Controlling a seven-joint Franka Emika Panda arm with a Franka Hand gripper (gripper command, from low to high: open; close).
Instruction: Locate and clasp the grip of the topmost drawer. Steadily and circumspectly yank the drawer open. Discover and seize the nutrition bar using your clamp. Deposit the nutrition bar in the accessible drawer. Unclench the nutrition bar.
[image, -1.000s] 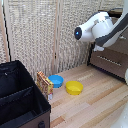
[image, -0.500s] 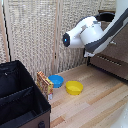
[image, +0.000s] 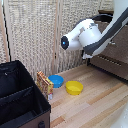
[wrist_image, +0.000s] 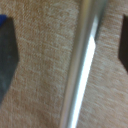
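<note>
The nutrition bar (image: 44, 84), an orange-yellow packet, stands on edge on the wooden floor against a black box, well below my arm. The grey-brown dresser (image: 114, 64) stands at the exterior view's right, mostly behind my white arm (image: 87, 37); I cannot tell whether its topmost drawer is open. The arm's end hangs in the air in front of the woven screen, right at the dresser's drawer front. In the wrist view my clamp (wrist_image: 64, 45) is open and empty, with dark fingers (wrist_image: 6, 52) at both edges of the picture, facing the dresser's drawer front and its metal handle (wrist_image: 82, 60).
A blue bowl (image: 56, 80) and a yellow bowl (image: 74, 88) sit on the floor next to the bar. A large open black box (image: 20, 100) fills the exterior view's lower left. A woven screen (image: 40, 35) stands behind.
My arm's end has moved toward the exterior view's left and lower, now in front of the screen. The bar and the bowls have not moved.
</note>
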